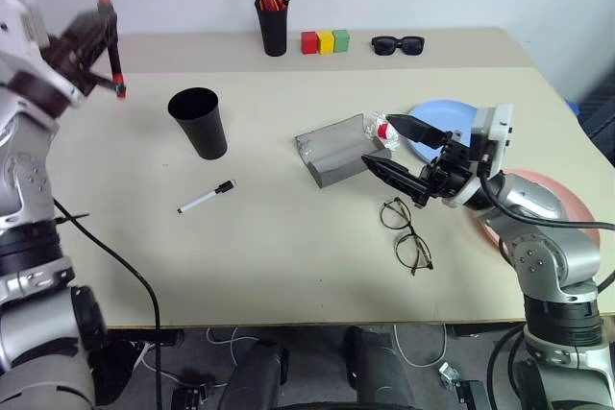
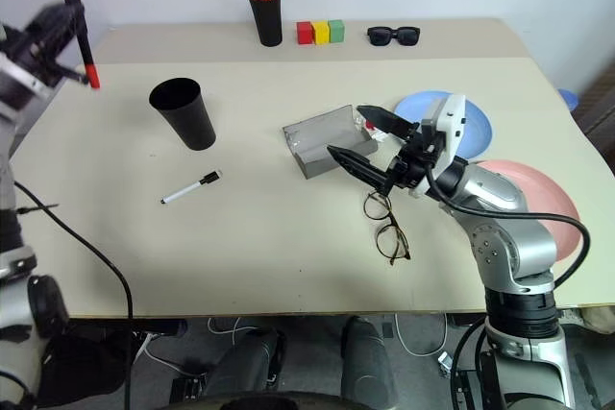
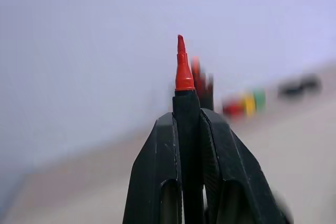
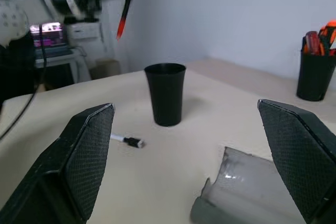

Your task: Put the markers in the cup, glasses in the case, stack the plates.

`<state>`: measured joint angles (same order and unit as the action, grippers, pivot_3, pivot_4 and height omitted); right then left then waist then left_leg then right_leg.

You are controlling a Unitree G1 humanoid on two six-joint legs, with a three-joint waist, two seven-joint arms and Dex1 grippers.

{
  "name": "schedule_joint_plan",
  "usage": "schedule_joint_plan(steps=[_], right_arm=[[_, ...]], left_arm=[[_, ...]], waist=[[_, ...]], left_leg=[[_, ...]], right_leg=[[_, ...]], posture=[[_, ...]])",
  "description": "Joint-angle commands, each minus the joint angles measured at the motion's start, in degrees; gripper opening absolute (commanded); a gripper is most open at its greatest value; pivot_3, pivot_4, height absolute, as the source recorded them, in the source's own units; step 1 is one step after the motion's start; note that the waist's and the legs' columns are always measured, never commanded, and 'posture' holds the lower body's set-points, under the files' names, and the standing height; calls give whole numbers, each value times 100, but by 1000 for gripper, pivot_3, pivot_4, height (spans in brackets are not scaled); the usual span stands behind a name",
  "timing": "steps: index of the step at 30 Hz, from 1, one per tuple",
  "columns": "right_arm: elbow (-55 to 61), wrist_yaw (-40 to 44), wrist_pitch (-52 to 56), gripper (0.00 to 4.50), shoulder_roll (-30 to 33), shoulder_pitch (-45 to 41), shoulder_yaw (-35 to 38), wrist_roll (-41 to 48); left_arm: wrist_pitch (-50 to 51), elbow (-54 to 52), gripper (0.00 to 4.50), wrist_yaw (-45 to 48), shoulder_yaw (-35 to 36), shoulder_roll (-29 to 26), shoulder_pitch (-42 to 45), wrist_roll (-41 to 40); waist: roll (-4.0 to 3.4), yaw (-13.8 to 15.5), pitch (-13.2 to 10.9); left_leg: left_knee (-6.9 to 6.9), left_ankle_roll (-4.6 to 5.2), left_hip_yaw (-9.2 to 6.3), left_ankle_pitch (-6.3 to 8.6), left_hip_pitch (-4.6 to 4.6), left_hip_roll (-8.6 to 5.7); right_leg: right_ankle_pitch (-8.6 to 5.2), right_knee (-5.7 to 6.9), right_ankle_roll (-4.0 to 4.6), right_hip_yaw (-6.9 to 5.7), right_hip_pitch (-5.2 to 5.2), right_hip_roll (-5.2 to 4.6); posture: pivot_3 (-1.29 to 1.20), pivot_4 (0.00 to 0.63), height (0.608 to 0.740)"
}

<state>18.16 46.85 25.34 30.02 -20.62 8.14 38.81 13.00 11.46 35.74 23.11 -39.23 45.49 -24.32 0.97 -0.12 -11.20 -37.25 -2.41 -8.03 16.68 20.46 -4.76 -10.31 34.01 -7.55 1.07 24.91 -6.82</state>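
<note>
Cup (image 1: 199,122) empty; case (image 1: 336,148) open; pen holder (image 1: 272,26) full.

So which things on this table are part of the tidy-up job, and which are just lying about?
Part of the job:
- dark marker, in the left gripper
- white marker
- cup
- glasses
- case, open
- blue plate
- pink plate

Lying about:
- pen holder with orange-red pens
- coloured blocks
- sunglasses

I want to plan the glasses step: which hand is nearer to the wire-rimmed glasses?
Right. The right hand hovers open by the case; the left hand is raised far across the table, holding a marker.
</note>
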Motion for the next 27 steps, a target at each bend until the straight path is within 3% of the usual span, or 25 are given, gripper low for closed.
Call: schedule_joint_plan(steps=[1, 7, 13, 27], right_arm=[[-14, -23, -177, 4474, -13, -125, 69, -56], [-49, -142, -239, 4474, 8, -134, 101, -164], [84, -212, -144, 4474, 108, -33, 215, -110], [110, -215, -78, 4474, 236, 29, 241, -115]], left_arm=[[-1065, 696, 35, 163, -183, 282, 365, 198], [-3122, 2703, 35, 503, -518, 794, 963, 658], [-3775, 3797, 35, 637, -520, 990, 1296, 657], [-4159, 3937, 35, 676, -411, 1188, 601, 464]], waist=[[0, -14, 0], [1, -63, 0], [1, -68, 0], [3, -62, -1]], left_leg=[[1, 0, 1, 0, -1, 0], [1, 1, 2, 0, -1, -1], [2, 5, 3, 2, 2, -1], [0, 6, 2, 2, -1, 0]], right_leg=[[0, 1, 0, 0, 0, 0], [2, 2, 3, -1, 2, 2], [2, 1, 2, 0, 6, 2], [3, 5, 0, 0, 4, 2]], posture=[[0, 150, 740], [0, 150, 740], [0, 150, 740], [0, 150, 740]])
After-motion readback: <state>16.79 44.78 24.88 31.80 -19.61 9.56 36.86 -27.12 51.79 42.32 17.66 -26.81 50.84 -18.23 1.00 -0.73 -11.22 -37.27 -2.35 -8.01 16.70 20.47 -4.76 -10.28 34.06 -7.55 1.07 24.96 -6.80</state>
